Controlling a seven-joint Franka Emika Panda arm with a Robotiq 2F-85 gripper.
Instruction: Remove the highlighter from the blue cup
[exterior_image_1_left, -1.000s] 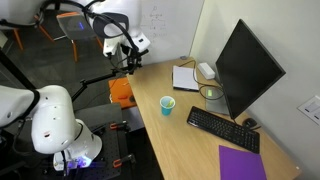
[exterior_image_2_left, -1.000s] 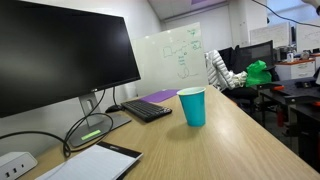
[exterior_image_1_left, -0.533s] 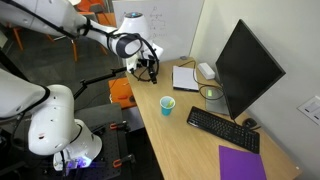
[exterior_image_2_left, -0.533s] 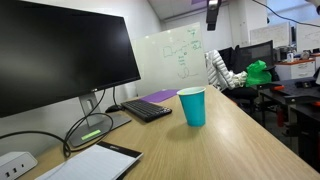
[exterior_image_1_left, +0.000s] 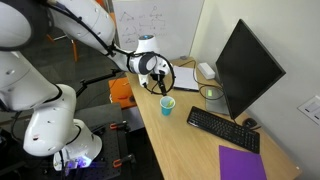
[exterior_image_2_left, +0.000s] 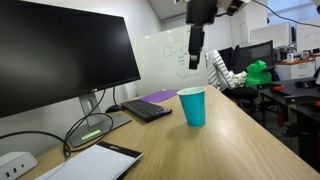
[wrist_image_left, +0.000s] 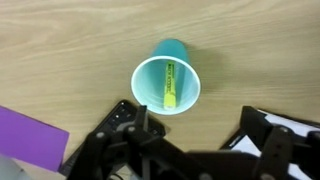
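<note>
The step in hand is the approach. The gripper (exterior_image_1_left: 161, 86) hangs above the blue cup (exterior_image_1_left: 167, 105), which stands upright on the wooden desk (exterior_image_1_left: 190, 150). In the wrist view the fingers (wrist_image_left: 122, 125) are spread apart and hold nothing, and the cup's mouth sits almost straight below them. The yellow highlighter (wrist_image_left: 170, 86) is inside the cup, apparently leaning against its wall. Next, the arm probably has to descend into the mouth, straddle the highlighter's upper end, and close on it without tipping the light cup.
</note>
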